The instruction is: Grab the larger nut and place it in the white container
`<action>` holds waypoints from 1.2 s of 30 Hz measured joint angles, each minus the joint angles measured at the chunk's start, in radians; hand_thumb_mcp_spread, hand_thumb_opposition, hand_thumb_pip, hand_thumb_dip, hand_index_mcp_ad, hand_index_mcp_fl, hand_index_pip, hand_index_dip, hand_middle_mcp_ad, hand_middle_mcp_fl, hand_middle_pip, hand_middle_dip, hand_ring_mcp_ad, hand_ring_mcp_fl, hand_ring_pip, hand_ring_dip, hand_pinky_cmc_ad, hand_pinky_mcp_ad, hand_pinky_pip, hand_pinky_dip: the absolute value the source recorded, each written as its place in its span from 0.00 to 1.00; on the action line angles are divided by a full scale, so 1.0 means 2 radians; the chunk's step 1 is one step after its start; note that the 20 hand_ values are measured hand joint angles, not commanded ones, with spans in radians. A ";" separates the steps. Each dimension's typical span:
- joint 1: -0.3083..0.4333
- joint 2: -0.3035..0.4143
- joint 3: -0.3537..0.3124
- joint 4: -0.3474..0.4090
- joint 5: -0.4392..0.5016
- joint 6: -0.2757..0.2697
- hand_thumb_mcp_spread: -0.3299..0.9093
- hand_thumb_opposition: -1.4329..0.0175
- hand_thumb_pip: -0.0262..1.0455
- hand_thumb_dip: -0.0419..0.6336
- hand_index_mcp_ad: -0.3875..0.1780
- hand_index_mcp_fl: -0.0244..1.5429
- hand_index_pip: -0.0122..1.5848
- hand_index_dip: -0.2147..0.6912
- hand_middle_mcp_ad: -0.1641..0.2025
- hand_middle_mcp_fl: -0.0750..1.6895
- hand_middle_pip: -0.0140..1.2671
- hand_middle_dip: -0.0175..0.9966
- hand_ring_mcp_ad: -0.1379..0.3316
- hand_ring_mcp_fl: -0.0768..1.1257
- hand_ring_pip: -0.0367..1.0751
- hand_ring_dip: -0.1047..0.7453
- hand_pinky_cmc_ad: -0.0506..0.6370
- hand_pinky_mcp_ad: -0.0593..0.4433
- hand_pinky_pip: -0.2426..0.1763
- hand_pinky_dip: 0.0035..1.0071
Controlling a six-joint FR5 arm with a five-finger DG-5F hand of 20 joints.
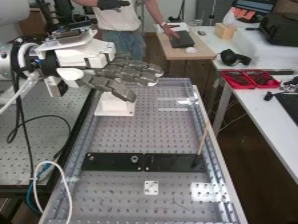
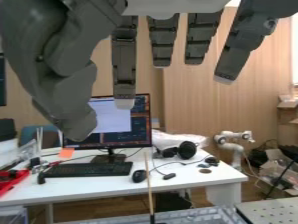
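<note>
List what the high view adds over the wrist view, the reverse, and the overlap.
High view: the flat black bar lying on the bench, the nut lying on it, and a small white plate with holes.

Wrist view: a small white robot arm and wood-panelled walls.

Both: the hand, its fingers open, the thin upright stick and the headphones on a desk.

In the high view the arm [image 1: 14, 59] comes in from the left, its white wrist [image 1: 83, 54] up and to the left of the white box [image 1: 114, 107]. The hand [image 1: 133, 69] is held roughly level — fingertips pointing rightward past that box. In the wrist view the fingers [image 2: 124, 62] are straight and spread; the thumb [image 2: 74, 102] stands apart — slightly bent, pinching nothing.
</note>
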 joint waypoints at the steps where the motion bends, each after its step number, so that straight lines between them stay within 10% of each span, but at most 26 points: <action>1: 0.001 0.000 0.003 -0.003 0.007 -0.001 0.41 0.40 0.72 0.42 0.49 0.02 0.71 0.19 0.65 0.04 0.12 0.18 0.61 0.06 0.16 0.17 0.53 0.64 0.32 0.66; 12: 0.008 -0.012 0.046 -0.039 0.066 0.012 0.30 0.43 0.64 0.24 0.48 0.02 0.19 0.06 0.65 0.04 0.12 0.19 0.59 0.06 0.13 0.20 0.56 0.75 0.32 0.51; 36: -0.003 -0.044 0.099 -0.048 0.044 0.008 0.26 0.42 0.66 0.18 0.49 0.03 0.12 0.03 0.65 0.04 0.12 0.19 0.66 0.06 0.12 0.20 0.61 0.74 0.32 0.37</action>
